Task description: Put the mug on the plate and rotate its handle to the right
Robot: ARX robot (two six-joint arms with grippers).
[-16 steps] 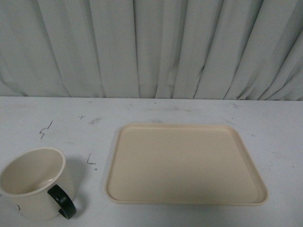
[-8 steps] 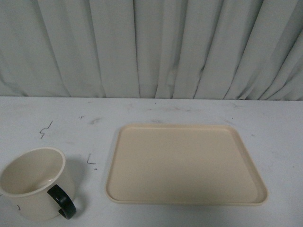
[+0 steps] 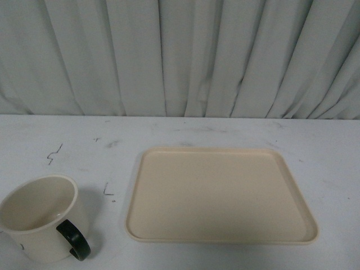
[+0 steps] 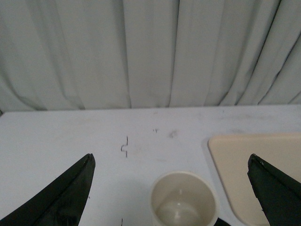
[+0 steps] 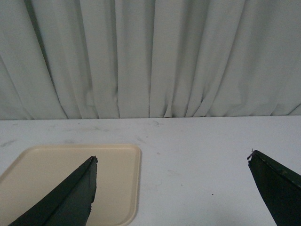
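- Mug [image 3: 38, 216]: cream-white and round, upright on the table [image 3: 67, 140], mouth open upward and nothing inside.
- Low on its near side only a small black mark shows; what it is part of cannot be told.
- Handle [image 3: 74, 239]: a thick, glossy black loop on the mug's near-right side, angled toward the camera.
- The mug stands at the near left of the table, left of the plate [image 3: 219, 194] and apart from it, with bare tabletop between.
- Plate: beige, rectangular, with rounded corners and a low rim, flat on the table with nothing on it.
- Left gripper [image 4: 170, 159]: spread wide and holding nothing. In its wrist view the mug [image 4: 184, 200] shows in the gap between the black fingers [image 4: 61, 197], touched by neither, with a plate [image 4: 254, 160] corner beside it.
- Right gripper [image 5: 172, 157]: also spread wide and holding nothing, held back on the near side, short of the plate.
- Table: white with a few dark scuffs; a pale pleated curtain [image 3: 180, 56] hangs behind it.
- Against a second ago, mug, handle and plate sit just as they did.
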